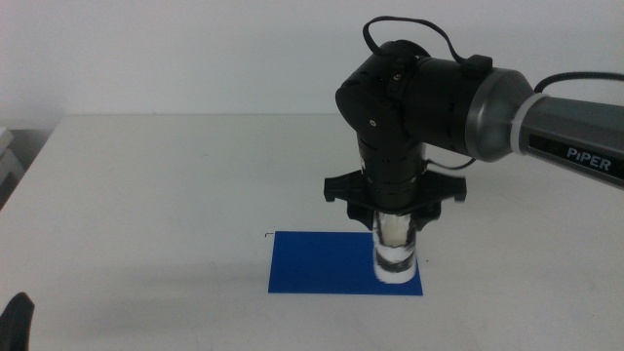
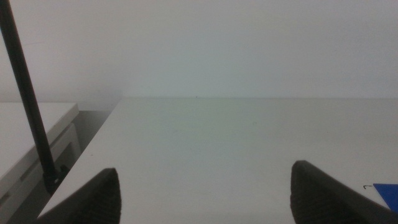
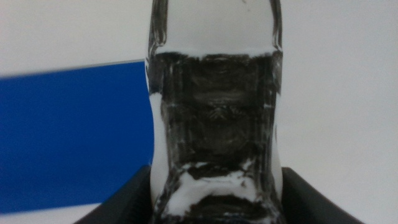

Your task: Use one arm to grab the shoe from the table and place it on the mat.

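The shoe (image 1: 395,252), a white sneaker with black-grey panels, sits between the jaws of my right gripper (image 1: 395,224), which is shut on it over the right end of the blue mat (image 1: 317,263). In the right wrist view the shoe (image 3: 214,124) fills the middle, held by the right gripper (image 3: 214,193), and the mat (image 3: 74,137) lies to one side of it. Whether the base touches the mat I cannot tell. My left gripper (image 1: 18,327) waits at the table's near left edge, and it stands open (image 2: 205,202) with nothing in it.
The white table (image 1: 156,195) spreads bare around the mat. The right arm's black and grey body (image 1: 439,93) reaches in from the right above the mat. A thin black pole (image 2: 28,106) and a lower white surface (image 2: 31,130) lie beyond the table's left edge.
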### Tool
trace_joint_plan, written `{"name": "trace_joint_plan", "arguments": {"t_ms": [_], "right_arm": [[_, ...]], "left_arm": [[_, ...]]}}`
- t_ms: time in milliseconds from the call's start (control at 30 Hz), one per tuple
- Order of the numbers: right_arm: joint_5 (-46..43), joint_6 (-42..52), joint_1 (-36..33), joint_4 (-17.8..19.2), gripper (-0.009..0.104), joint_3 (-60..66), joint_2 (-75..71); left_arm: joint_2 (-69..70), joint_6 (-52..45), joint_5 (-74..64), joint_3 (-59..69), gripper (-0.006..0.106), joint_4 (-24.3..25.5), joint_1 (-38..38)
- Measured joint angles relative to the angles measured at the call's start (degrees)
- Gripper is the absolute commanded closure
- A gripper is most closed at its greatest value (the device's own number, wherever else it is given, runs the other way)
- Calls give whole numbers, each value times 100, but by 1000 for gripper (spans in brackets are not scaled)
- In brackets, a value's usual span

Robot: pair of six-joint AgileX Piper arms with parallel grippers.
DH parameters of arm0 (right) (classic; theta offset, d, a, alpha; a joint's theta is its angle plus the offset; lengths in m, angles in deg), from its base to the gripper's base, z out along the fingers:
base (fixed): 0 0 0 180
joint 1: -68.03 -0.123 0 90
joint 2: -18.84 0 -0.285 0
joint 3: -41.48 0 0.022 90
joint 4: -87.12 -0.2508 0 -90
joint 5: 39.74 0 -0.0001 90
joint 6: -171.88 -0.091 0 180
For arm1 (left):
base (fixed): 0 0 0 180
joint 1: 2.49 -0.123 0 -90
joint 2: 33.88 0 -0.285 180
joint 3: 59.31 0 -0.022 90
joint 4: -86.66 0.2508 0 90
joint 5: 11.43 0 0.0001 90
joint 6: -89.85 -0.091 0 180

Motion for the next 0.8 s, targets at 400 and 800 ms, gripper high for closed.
{"name": "trace_joint_plan", "arguments": {"t_ms": [400,800], "right_arm": [[0,3119,0,563,99,0,0],[0,5304,0,580,99,0,0]], "left_arm": [[0,0,0,0,7,0,0],[0,0,0,0,7,0,0]]}}
